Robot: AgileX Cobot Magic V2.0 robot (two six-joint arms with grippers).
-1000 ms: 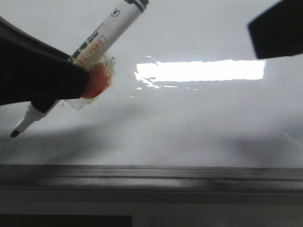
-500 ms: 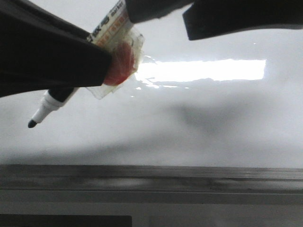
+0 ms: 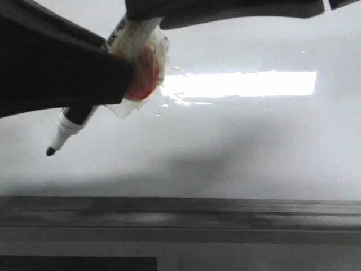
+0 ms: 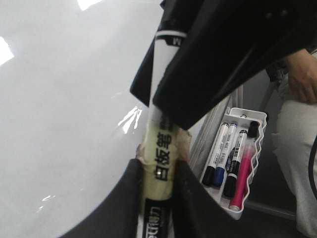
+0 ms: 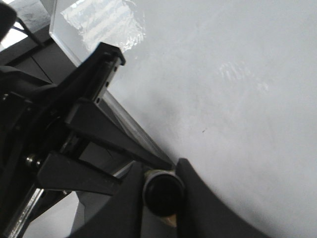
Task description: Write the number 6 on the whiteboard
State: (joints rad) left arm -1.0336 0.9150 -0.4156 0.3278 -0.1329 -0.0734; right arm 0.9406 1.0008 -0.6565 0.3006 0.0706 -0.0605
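Note:
The whiteboard (image 3: 254, 147) is glossy, pale and bare; no number 6 shows on it. My left gripper (image 3: 121, 79) is shut on a black-and-white marker (image 3: 130, 39), which is wrapped in tape with a red pad. The marker's black tip (image 3: 51, 151) points down and left, just off the board. In the left wrist view the marker (image 4: 159, 148) sits between my left gripper's (image 4: 158, 166) fingers. My right gripper (image 3: 146, 14) reaches in from above and closes on the marker's upper end. The right wrist view shows that round black end (image 5: 161, 193) between the right gripper's (image 5: 159, 171) fingers.
The board's dark grey frame edge (image 3: 225, 206) runs along the bottom. A white tray (image 4: 250, 116) holding several markers stands beside the board. A seated person (image 4: 297, 139) is behind the tray. The left gripper's body (image 5: 74, 134) is close beside the right gripper.
My right gripper has come in from the upper right onto the marker's upper end. The left gripper and marker have shifted right, and the tip now sits further right.

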